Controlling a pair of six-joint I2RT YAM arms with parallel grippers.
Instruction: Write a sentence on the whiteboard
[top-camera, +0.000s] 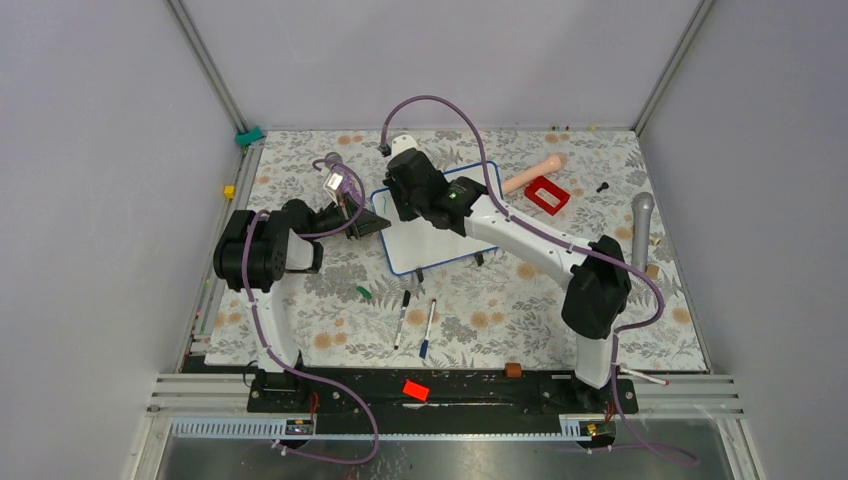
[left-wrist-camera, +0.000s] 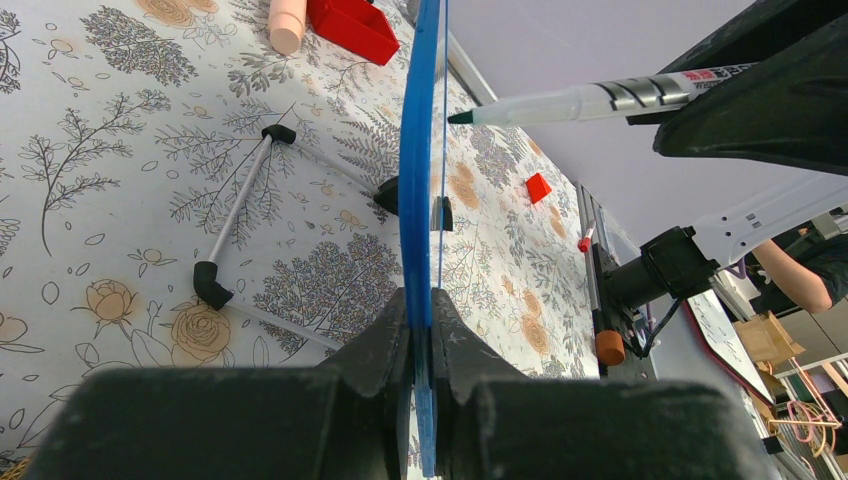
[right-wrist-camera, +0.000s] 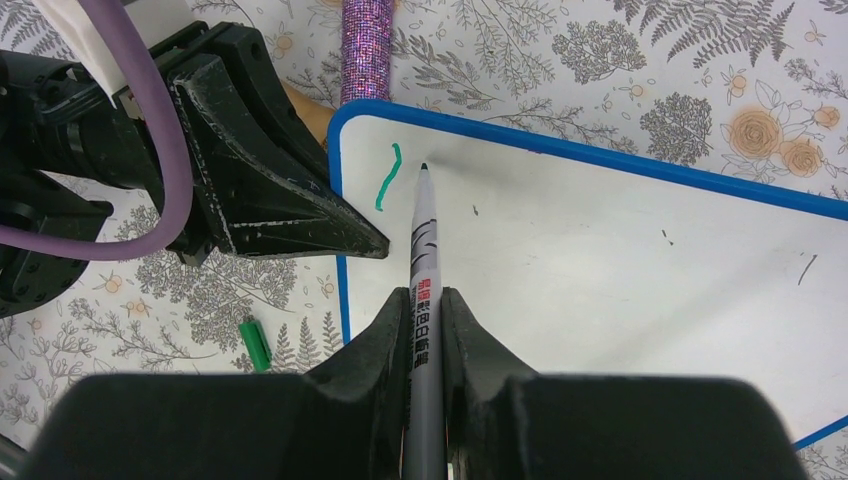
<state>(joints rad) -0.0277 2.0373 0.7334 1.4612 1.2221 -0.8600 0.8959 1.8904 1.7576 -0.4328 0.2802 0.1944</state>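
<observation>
The whiteboard (top-camera: 440, 250), white with a blue rim, stands tilted on its feet in the middle of the table. My left gripper (top-camera: 368, 222) is shut on its left edge. The left wrist view shows the rim (left-wrist-camera: 420, 150) edge-on, pinched between the jaws of the left gripper (left-wrist-camera: 421, 300). My right gripper (right-wrist-camera: 425, 295) is shut on a marker (right-wrist-camera: 424, 240), whose tip is at the board's (right-wrist-camera: 620, 290) upper left corner. I cannot tell whether the tip touches. The only writing of the sentence that shows is one short green stroke (right-wrist-camera: 388, 178) just left of the tip.
A green cap (top-camera: 364, 293) and two markers (top-camera: 402, 318) (top-camera: 428, 328) lie in front of the board. A red box (top-camera: 546, 194), a peach cylinder (top-camera: 535, 173) and a grey microphone (top-camera: 641, 230) lie to the right. A glittery purple tube (right-wrist-camera: 366, 50) lies behind the board.
</observation>
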